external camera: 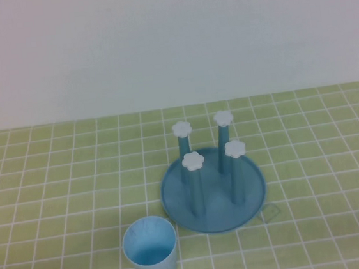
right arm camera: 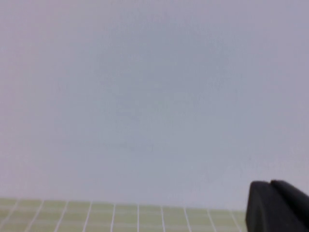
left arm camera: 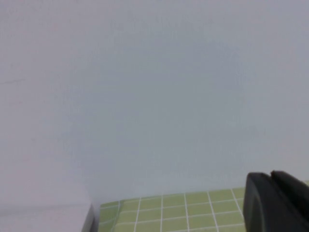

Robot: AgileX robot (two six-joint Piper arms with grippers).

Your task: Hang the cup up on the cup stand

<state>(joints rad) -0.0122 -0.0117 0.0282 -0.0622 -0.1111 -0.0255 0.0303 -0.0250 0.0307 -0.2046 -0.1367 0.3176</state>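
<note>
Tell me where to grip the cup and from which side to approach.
Pinch the rim of the cup from above, one finger inside: it stands upright, mouth open, handleless. The cup stand is on its right, so the left side looks clearer. Left gripper and right gripper are shut, away from it.

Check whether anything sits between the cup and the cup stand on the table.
Nothing visible does. The cup stands upright, mouth up, just left of and nearer than the cup stand, with only bare green tablecloth between. Left claw and right claw, both shut, are outside the high view.
</note>
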